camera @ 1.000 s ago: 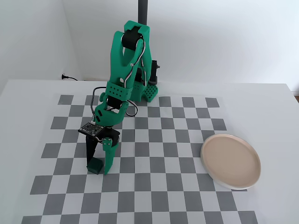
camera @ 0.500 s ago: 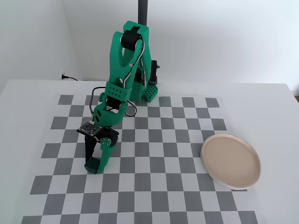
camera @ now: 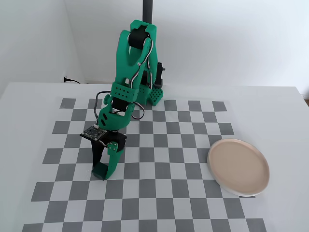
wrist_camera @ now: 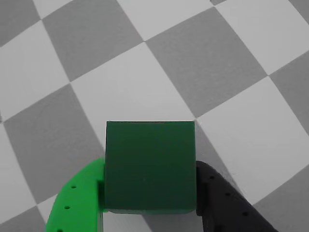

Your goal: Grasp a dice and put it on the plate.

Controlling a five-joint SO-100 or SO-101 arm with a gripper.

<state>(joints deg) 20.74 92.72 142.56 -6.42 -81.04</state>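
Observation:
The dice (wrist_camera: 150, 159) is a plain dark green cube. In the wrist view it sits between my gripper's (wrist_camera: 150, 186) bright green finger (wrist_camera: 82, 198) on the left and black finger (wrist_camera: 217, 203) on the right, and both press its sides. In the fixed view my gripper (camera: 105, 174) points down at the left of the checkered board, with the dice (camera: 100, 170) in its tips at or just above the surface. The pale beige plate (camera: 238, 166) lies empty at the right edge of the board, far from the gripper. It is out of the wrist view.
The grey and white checkered mat (camera: 159, 193) covers the white table. The arm's base (camera: 152, 94) stands at the back centre, with a dark post (camera: 147, 9) behind it. A cable runs to a wall socket (camera: 66, 79) at the back left.

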